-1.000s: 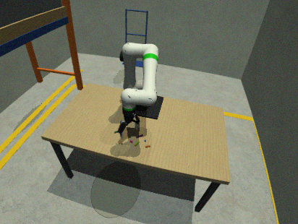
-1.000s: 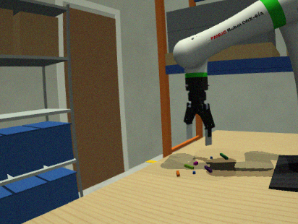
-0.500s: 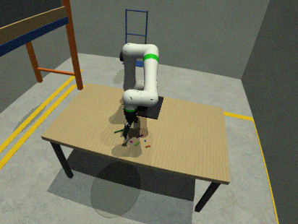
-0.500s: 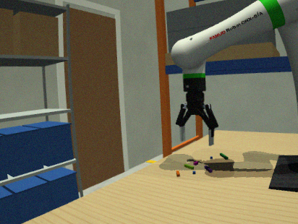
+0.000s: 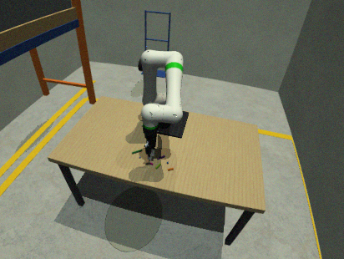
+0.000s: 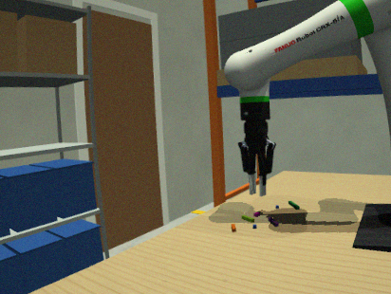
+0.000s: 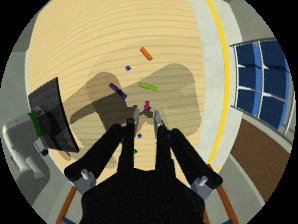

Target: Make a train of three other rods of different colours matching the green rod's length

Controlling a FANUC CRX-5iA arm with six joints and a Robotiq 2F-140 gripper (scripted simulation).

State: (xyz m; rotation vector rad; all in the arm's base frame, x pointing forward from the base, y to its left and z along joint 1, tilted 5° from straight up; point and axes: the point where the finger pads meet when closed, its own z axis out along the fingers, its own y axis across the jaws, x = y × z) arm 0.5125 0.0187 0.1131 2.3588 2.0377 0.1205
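My gripper (image 5: 150,156) (image 6: 256,191) (image 7: 146,115) hangs upright above the cluster of rods. Its fingers are drawn narrow with a small gap, and nothing is between them. On the table below lie the dark green rod (image 5: 136,152) (image 6: 293,205), a lime rod (image 5: 159,165) (image 6: 248,218) (image 7: 148,86), a purple rod (image 6: 272,220) (image 7: 117,90), an orange rod (image 5: 170,169) (image 6: 233,228) (image 7: 145,54), a short magenta rod (image 6: 257,213) (image 7: 147,106) and two tiny blue rods (image 6: 254,226) (image 6: 276,207). In the wrist view the magenta rod shows just beyond the fingertips. All the rods lie apart, and none touch end to end.
The wooden table (image 5: 217,159) (image 6: 190,266) carries a black base plate (image 5: 181,125) (image 6: 375,228) under the arm's foot, behind the rods. Shelves with blue bins (image 6: 43,199) stand off the table. An orange rack post (image 6: 214,104) stands beyond the far edge.
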